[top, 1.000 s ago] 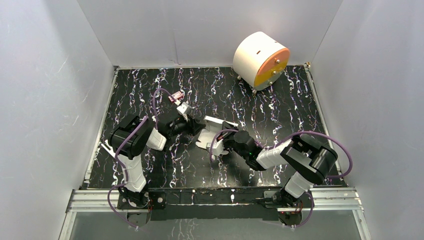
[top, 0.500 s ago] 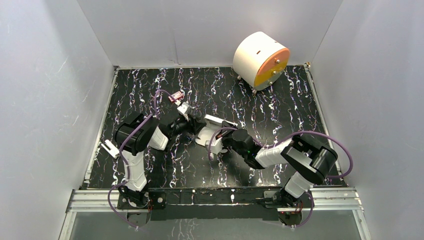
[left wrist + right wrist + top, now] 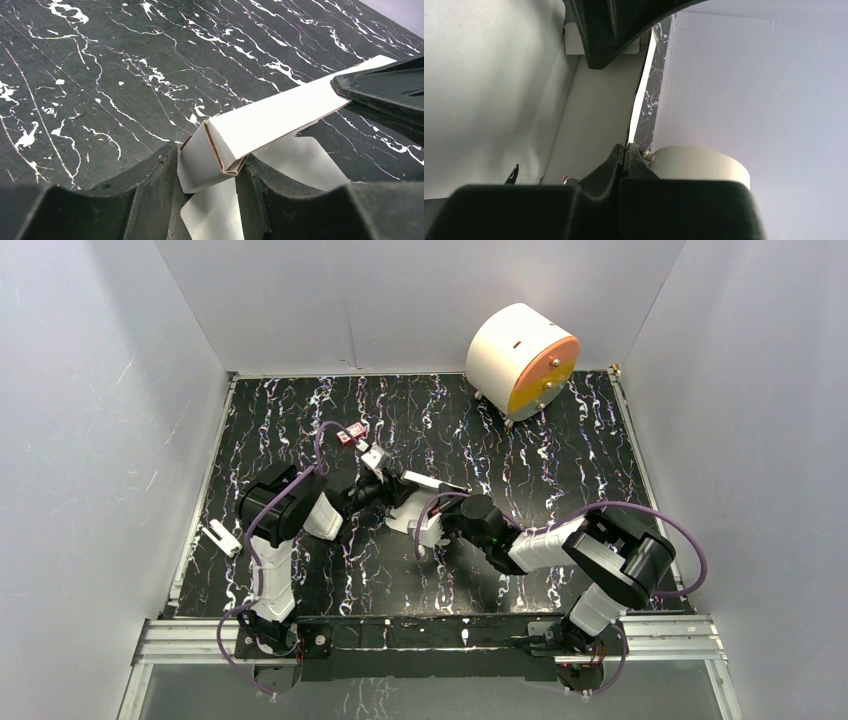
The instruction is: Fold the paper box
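Observation:
The paper box is a white cardboard piece, partly folded, held up off the black marbled table between both arms. In the left wrist view its folded end sits between my left gripper, a flap against one finger and the box's corner against the other. A loose flap hangs below. My right gripper is shut on a thin edge of the box's panel; its black finger shows at the box's far end.
A big white cylinder with an orange face stands at the back right. A tiny red item lies behind the left gripper. A small white piece lies by the left wall. White walls enclose the table.
My left arm has reached right, bringing its fingers around the box's end, and its jaws have narrowed a little. The right gripper has stayed pinched on the box, shifting only slightly.

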